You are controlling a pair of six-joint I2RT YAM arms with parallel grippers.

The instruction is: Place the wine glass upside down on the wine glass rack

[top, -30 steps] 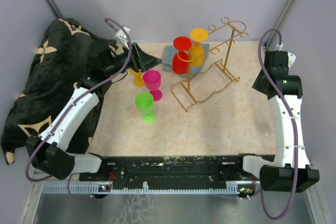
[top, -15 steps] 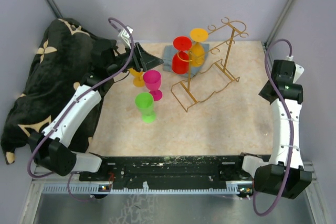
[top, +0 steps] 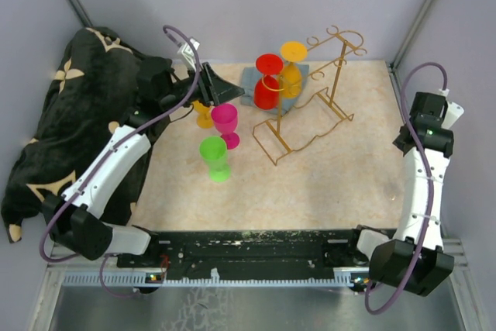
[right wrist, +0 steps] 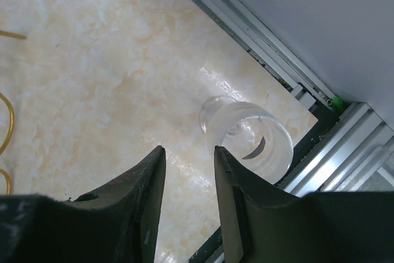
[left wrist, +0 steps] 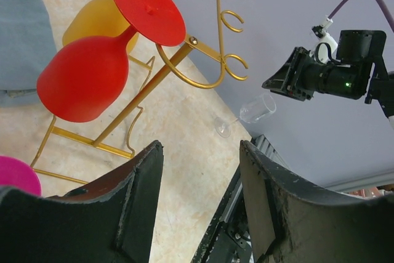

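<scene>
The gold wire wine glass rack (top: 335, 87) (left wrist: 174, 62) stands at the back middle of the table. A red glass (top: 267, 91) (left wrist: 86, 78) and an orange glass (top: 291, 75) (left wrist: 92, 20) hang upside down on it. A pink glass (top: 225, 118), a green glass (top: 214, 150) and a small orange glass (top: 204, 116) stand upright left of the rack. My left gripper (top: 222, 89) (left wrist: 200, 152) hovers open above them, holding nothing. A clear wine glass (right wrist: 249, 143) (left wrist: 255, 110) stands upright near the table's right edge. My right gripper (right wrist: 189, 152) is open just beside it, with the glass outside its jaws.
A folded grey cloth (top: 249, 81) lies behind the rack's left end. A black patterned blanket (top: 62, 122) is heaped along the left side. The table's metal edge rail (right wrist: 345, 152) runs right next to the clear glass.
My right arm has drawn back toward the right edge of the table. My left gripper has drifted slightly right above the coloured glasses. Both keep the same opening.
</scene>
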